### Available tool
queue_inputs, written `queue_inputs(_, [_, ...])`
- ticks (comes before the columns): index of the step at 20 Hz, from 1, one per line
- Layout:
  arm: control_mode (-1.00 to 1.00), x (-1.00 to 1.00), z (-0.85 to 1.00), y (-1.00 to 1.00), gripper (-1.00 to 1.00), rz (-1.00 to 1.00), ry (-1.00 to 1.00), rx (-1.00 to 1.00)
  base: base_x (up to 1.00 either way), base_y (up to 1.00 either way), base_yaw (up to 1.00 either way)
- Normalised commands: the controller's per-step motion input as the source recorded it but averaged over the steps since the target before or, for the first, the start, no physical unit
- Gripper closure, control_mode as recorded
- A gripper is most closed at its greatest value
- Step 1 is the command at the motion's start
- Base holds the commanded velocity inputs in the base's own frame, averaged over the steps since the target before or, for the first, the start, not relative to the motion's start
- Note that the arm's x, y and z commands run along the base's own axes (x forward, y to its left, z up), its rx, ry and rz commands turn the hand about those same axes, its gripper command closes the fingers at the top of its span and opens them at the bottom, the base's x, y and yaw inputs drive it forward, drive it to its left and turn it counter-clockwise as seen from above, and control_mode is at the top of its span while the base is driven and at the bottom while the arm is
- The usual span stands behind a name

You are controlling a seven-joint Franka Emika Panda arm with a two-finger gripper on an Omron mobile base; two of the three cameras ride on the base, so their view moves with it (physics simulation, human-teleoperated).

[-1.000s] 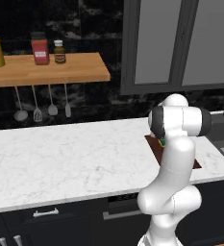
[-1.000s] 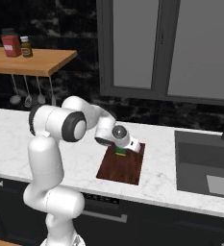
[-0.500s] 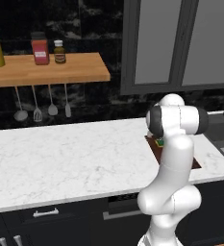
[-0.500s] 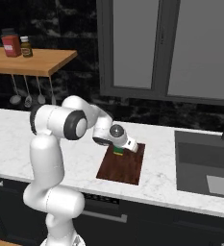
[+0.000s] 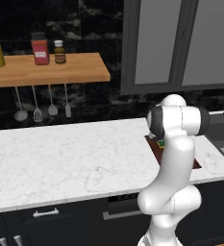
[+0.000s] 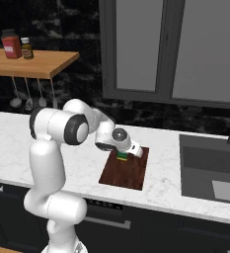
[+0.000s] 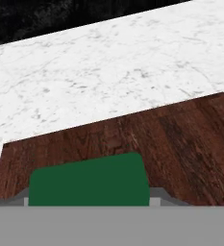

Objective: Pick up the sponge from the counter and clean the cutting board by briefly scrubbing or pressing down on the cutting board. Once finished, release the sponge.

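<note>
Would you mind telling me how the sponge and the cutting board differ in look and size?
The sponge is a small block, green over yellow; the cutting board is a far larger, thin, dark reddish-brown slab. The sponge sits in the gripper over the board's far end, while the cutting board lies flat on the counter. Both are rectangular.
</note>
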Motion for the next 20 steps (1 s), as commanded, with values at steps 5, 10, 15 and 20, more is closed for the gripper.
queue_inputs(5, [-1.0,-0.4,0.01,-0.12,1.0,0.0,0.0,0.0,0.0,0.0,0.0])
queue_inputs(10, [-1.0,-0.05,-0.29,0.0,1.0,0.0,0.05,0.0,0.0,0.0,0.0])
queue_inputs(15, [-1.0,0.0,-0.55,0.0,1.0,0.0,0.05,0.0,0.0,0.0,0.0])
queue_inputs(20, [-1.0,-0.22,-0.27,0.0,1.0,0.0,-0.03,0.0,0.0,0.0,0.0])
